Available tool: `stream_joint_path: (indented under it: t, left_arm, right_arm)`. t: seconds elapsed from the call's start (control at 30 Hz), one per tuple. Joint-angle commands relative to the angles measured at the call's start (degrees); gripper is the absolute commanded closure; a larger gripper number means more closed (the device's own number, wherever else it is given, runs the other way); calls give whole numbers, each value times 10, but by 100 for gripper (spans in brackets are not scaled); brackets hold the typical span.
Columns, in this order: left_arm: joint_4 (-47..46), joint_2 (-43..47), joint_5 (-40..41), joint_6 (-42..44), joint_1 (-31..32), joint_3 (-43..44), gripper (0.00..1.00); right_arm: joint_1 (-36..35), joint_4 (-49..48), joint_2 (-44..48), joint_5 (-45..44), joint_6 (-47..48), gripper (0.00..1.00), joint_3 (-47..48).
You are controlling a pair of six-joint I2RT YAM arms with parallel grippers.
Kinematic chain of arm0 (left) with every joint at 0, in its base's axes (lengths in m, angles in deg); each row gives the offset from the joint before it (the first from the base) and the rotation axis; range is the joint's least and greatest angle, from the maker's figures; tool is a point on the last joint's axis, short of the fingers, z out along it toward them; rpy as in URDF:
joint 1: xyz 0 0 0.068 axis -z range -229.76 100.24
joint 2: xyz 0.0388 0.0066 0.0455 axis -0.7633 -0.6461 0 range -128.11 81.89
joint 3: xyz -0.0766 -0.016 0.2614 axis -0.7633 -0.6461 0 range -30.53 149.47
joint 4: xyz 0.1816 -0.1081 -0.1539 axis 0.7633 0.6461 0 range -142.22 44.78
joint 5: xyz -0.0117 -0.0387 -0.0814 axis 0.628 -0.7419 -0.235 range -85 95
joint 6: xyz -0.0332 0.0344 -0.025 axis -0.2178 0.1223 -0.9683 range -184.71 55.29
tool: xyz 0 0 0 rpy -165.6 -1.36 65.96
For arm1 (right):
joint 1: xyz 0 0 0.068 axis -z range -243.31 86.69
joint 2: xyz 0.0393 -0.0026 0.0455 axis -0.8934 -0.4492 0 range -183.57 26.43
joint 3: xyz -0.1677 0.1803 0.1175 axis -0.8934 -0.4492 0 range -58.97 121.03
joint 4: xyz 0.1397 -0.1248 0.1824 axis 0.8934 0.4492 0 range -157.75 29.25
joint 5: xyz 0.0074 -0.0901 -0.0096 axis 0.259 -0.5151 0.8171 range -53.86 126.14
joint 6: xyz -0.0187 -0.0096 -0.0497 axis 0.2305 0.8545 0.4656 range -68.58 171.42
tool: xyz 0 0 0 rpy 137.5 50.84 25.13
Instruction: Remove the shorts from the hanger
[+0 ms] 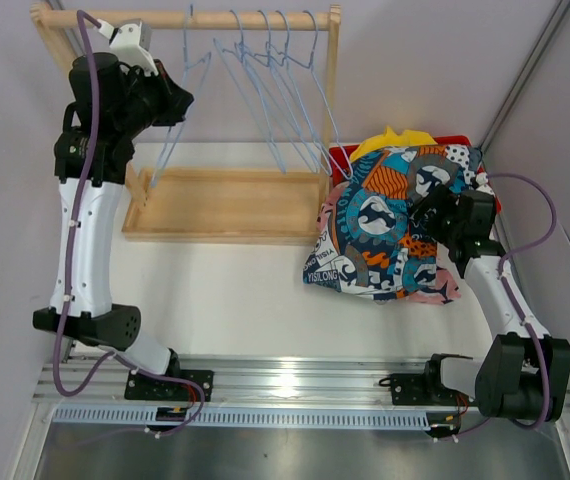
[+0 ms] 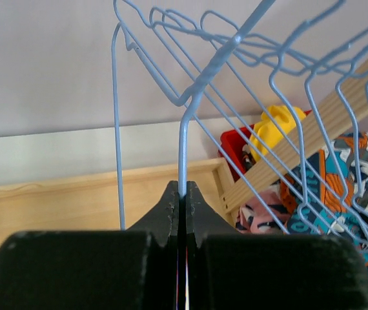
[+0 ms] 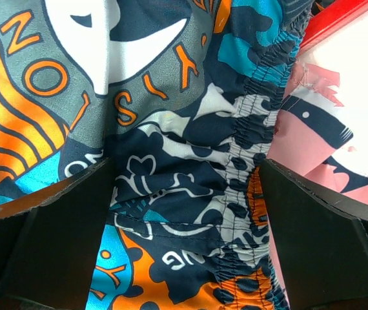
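Observation:
The teal-orange-white patchwork shorts lie on top of a pile at the right, and fill the right wrist view. Yellow shorts and pink shorts with dark marks stick out from under them. The light blue pair is hidden. My right gripper is open and low over the patchwork shorts' elastic waistband, its jaws wide apart. My left gripper is raised at the rack and shut on the wire of a bare light blue hanger, the leftmost one.
Several more bare blue wire hangers hang from the wooden rod. The rack's wooden tray base lies below them, with its right post next to the pile. A red bin sits under the pile.

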Motion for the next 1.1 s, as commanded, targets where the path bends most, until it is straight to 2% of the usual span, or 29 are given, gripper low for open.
stream_joint_path:
  t: [0.0, 0.3, 0.5, 0.57, 0.6, 0.63, 0.7, 0.8, 0.9, 0.97, 1.0, 1.07]
  left_arm:
    - [-75, -7, 21, -31, -5, 17, 100]
    - [-66, -79, 22, -48, -5, 71, 100]
    - [-64, -80, 30, -54, -5, 50, 93]
    - [-66, -64, 30, -54, -5, 33, 84]
    - [-67, -57, 29, -53, -5, 18, 68]
    - [-68, -48, 28, -50, -5, 11, 58]
    - [-75, -14, 30, -47, -5, -34, 44]
    - [-86, 31, 30, -41, -5, -107, 28]
    - [-94, 93, 23, -38, -4, -182, 21]
    - [-96, 145, 20, -37, -2, -224, 15]
    - [-98, 164, 19, -36, -1, -240, 3]
    - [-100, 222, 24, -36, 5, -294, 1]
  right_arm:
    - [-3, -25, 17, 8, 14, 1, -8]
    - [-3, -22, 31, 15, 19, 0, -33]
    - [-3, 3, 50, 13, 29, 1, -30]
    - [-3, 15, 57, 8, 39, 1, -13]
    - [-3, 25, 57, 3, 45, 0, 0]
    - [-1, 34, 56, -4, 50, 1, 16]
    - [3, 73, 41, -8, 69, 1, 82]
    - [6, 143, 17, -15, 81, 1, 182]
    - [4, 195, 15, -17, 80, 1, 244]
    - [1, 215, 32, -23, 75, 1, 256]
    - [-1, 219, 42, -23, 69, 0, 257]
    - [-4, 224, 82, -17, 51, 0, 248]
